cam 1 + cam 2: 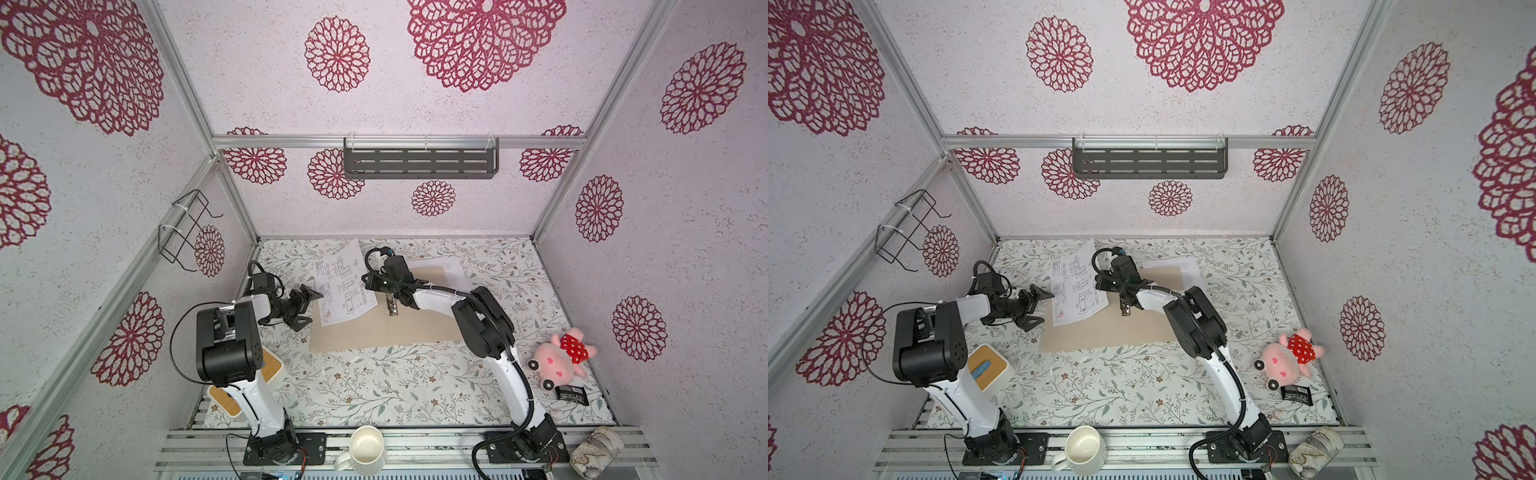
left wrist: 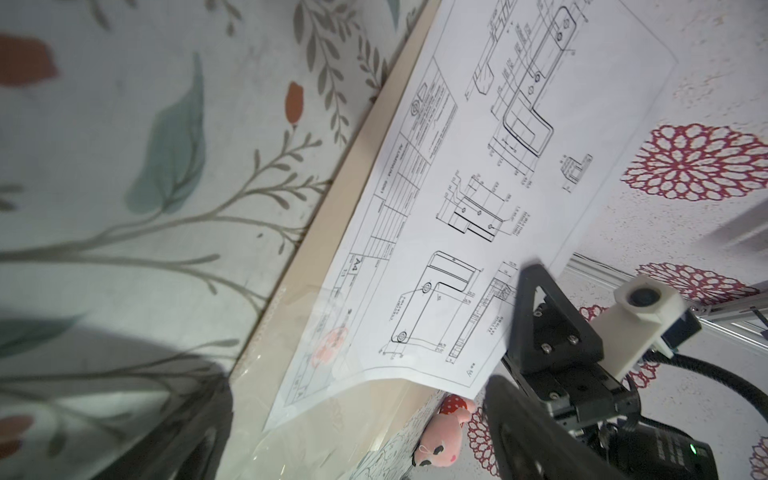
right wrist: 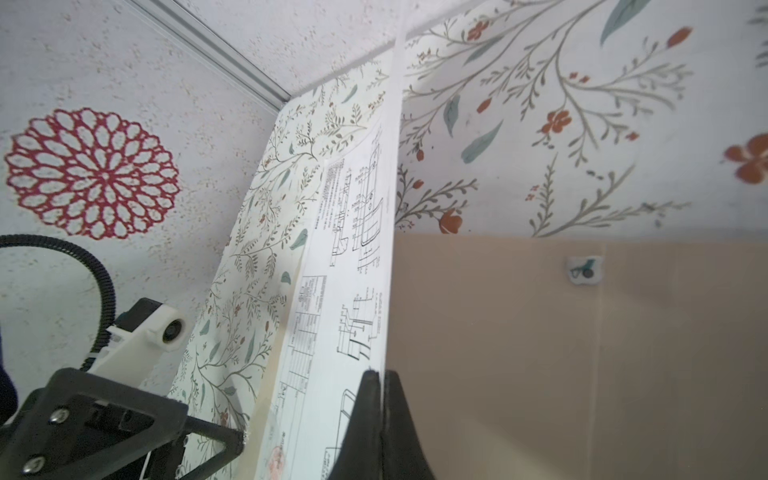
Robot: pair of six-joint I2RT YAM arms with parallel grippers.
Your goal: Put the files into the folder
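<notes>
The right hand [image 3: 380, 376] pinches the white technical-drawing paper sheet [image 1: 343, 286], tilting it over the tan cardboard folder [image 1: 395, 328] beneath, likely for insertion; the left hand [image 1: 315, 308] stands spread.

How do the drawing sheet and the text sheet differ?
The drawing sheet carries line drawings; the text sheet carries printed lines. The drawing sheet is pinched at its edge by the right gripper and tilted up over the folder; the text sheet lies flat, partly under the folder. Both are white paper.
</notes>
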